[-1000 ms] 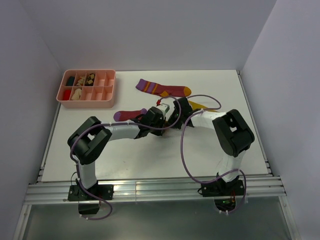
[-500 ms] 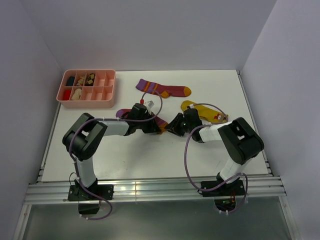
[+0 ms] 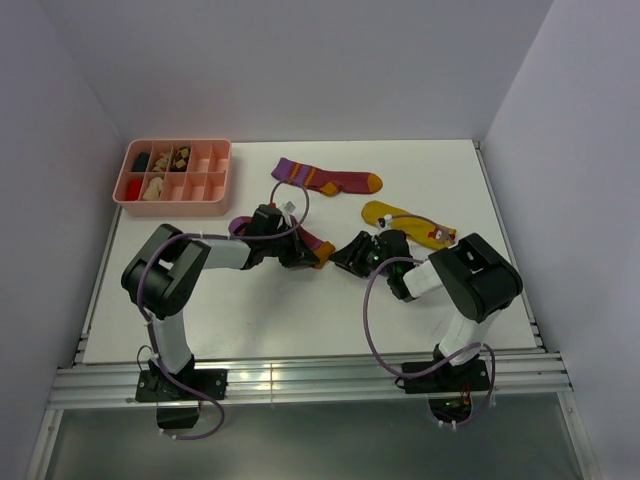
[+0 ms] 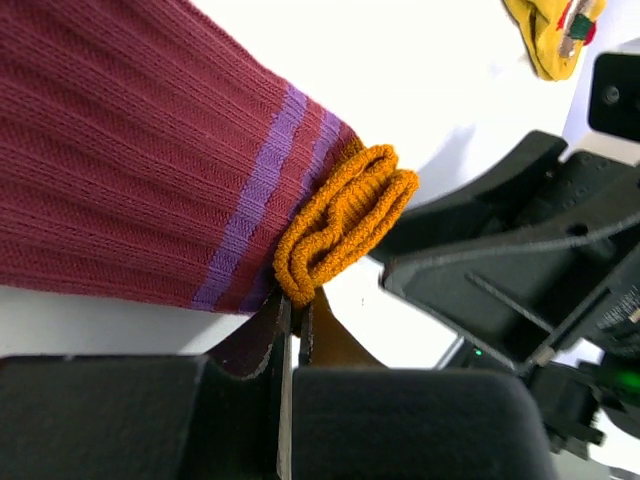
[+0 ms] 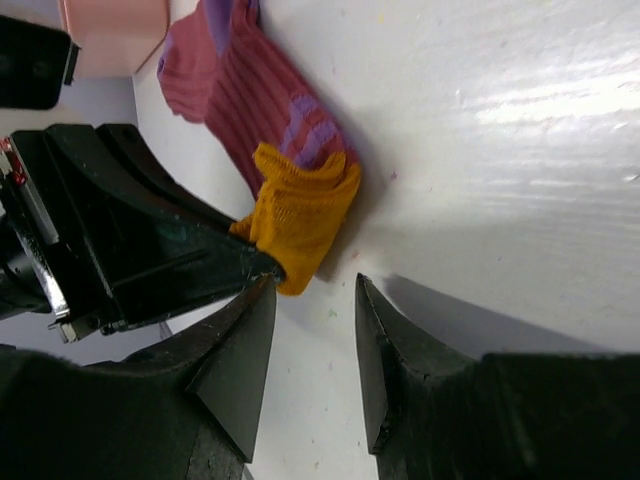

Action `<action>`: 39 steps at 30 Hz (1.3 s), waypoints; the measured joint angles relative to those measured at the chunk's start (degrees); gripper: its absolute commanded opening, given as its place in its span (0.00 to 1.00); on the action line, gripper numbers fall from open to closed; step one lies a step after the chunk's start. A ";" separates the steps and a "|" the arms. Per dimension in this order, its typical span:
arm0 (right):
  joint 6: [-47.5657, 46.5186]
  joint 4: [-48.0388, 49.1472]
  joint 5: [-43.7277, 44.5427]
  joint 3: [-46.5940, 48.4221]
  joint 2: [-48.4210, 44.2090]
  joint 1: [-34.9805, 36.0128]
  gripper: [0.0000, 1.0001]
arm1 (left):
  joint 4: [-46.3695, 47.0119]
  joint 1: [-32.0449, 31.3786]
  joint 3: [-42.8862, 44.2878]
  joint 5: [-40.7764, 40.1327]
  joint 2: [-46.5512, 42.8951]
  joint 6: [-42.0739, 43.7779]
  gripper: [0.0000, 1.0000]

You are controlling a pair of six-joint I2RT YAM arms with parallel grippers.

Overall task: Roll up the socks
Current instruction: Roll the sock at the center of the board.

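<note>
A maroon sock [image 4: 120, 150] with a purple stripe lies flat, and its orange toe [image 4: 345, 225] is folded over on itself. My left gripper [image 4: 295, 305] is shut on the edge of that folded toe, which also shows in the top view [image 3: 321, 257]. My right gripper [image 5: 313, 288] is open and empty, its fingertips [image 5: 262, 290] just short of the orange toe [image 5: 300, 215] and facing the left gripper [image 5: 140, 245]. A second maroon sock [image 3: 325, 178] lies flat at the back. The mustard-yellow sock [image 3: 405, 222] lies right of centre. The brown-and-tan sock is out of view.
A pink compartment tray [image 3: 175, 190] with small items stands at the back left. White walls enclose the table on three sides. The two grippers [image 3: 308, 254] [image 3: 348, 258] nearly meet at mid-table.
Both grippers have stayed about where they were. The left one holds the maroon sock's toe in place. The right arm came off the mustard sock, which now shows fully.
</note>
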 measured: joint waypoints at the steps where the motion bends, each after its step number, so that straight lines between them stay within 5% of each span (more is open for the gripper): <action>1: 0.00 0.81 0.02 0.02 0.61 -0.26 0.44 | 0.02 0.09 -0.07 0.44 0.00 -0.48 0.01; 19: 0.68 4.81 -0.76 5.46 8.70 -0.39 0.43 | 1.36 0.96 -1.07 2.78 1.38 -5.46 0.01; 25: 0.00 1.86 -0.42 8.04 9.92 0.07 0.26 | 1.57 1.01 -1.07 2.82 1.49 -5.95 0.01; 28: -0.20 1.51 -0.57 8.90 10.93 0.13 0.00 | 1.77 1.05 -1.07 2.93 1.55 -5.92 0.01; 30: -0.37 0.79 -0.57 9.29 11.10 0.15 0.00 | 1.73 1.11 -1.07 3.13 1.60 -5.86 0.01; 34: -1.81 -4.33 -0.15 11.10 9.86 0.28 0.00 | 0.76 1.11 -0.76 2.49 1.55 -3.89 0.30; 39: -5.27 -18.69 3.43 15.50 5.81 0.96 0.00 | -4.57 0.11 1.14 -2.62 -1.64 2.21 0.51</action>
